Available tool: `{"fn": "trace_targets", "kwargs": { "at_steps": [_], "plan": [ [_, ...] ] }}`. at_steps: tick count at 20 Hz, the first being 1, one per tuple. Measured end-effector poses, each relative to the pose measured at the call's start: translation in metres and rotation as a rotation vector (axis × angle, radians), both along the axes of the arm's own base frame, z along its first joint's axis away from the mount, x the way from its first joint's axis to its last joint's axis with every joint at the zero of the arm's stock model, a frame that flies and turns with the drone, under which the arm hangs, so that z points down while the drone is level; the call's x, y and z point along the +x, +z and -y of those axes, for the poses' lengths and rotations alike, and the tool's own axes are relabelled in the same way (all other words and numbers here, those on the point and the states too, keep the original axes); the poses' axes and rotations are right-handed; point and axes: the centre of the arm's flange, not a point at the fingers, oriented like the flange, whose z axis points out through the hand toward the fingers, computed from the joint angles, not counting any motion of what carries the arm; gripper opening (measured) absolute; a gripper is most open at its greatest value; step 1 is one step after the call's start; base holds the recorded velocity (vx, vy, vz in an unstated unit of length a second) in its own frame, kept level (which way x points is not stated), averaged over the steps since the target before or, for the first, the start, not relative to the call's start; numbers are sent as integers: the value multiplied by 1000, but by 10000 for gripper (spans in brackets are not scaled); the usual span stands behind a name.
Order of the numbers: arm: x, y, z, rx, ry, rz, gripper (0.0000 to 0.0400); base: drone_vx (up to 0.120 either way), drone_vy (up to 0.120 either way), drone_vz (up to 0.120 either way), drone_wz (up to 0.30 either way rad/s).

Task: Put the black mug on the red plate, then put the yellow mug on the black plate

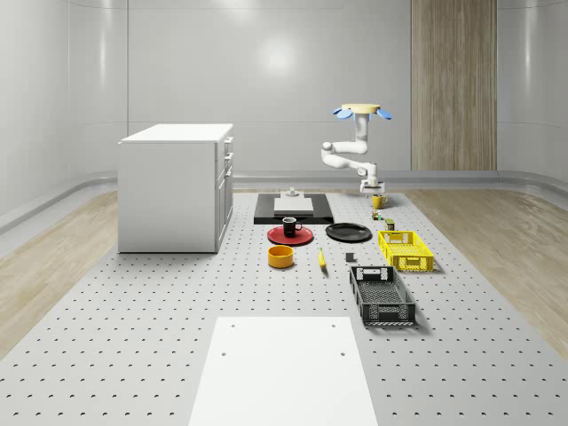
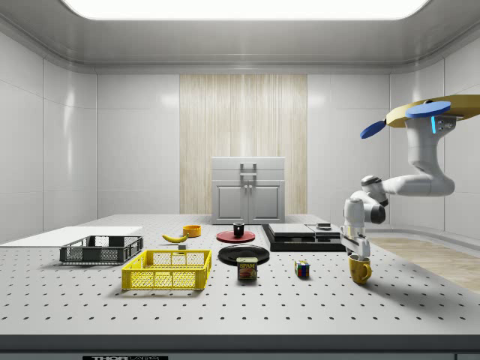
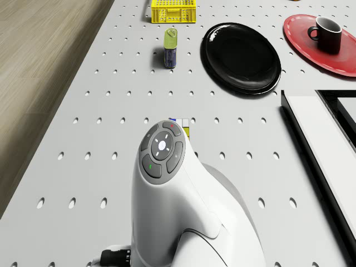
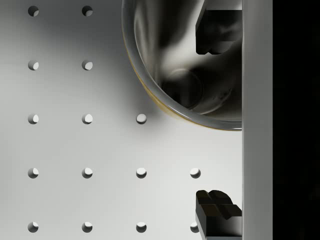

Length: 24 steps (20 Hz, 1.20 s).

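Note:
The black mug (image 1: 291, 225) (image 2: 238, 229) (image 3: 328, 33) stands upright on the red plate (image 1: 277, 236) (image 2: 225, 237) (image 3: 303, 36). Beside that plate lies the bare black plate (image 1: 348, 232) (image 2: 244, 254) (image 3: 241, 55). The yellow mug (image 1: 379, 201) (image 2: 360, 268) (image 4: 165, 75) stands on the table past the black plate, near the far right in the whole-scene view. My gripper (image 1: 374, 189) (image 2: 358, 251) (image 4: 217, 121) points straight down onto it and is open. One finger is inside the mug's mouth and the other outside its wall. The drone (image 1: 362, 111) (image 2: 424, 114) hovers above.
A yellow crate (image 1: 406, 249) (image 2: 166, 270) and a black crate (image 1: 382, 295) (image 2: 101, 250) sit toward the front right. A can (image 2: 247, 269) (image 3: 171, 47) and a colour cube (image 2: 302, 269) lie near the mug. A black-and-white slab (image 1: 293, 207), a cabinet (image 1: 176, 186), a yellow bowl (image 1: 281, 256) and a banana (image 1: 321, 259) are also there.

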Motion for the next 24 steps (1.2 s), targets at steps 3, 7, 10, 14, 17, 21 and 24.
{"fn": "trace_targets", "kwargs": {
  "at_steps": [3,7,10,14,17,21,24],
  "plan": [
    [2,2,0,0,0,0,400,0,0,0,0],
    [4,3,0,0,0,0,286,0,0,0,0],
    [5,3,0,0,0,0,193,0,0,0,0],
    [5,3,0,0,0,0,141,0,0,0,0],
    [5,3,0,0,0,0,124,0,0,0,0],
    [6,0,0,0,0,0,115,0,0,0,0],
    [6,-9,0,0,0,0,113,0,0,80,0]
  ]
}}
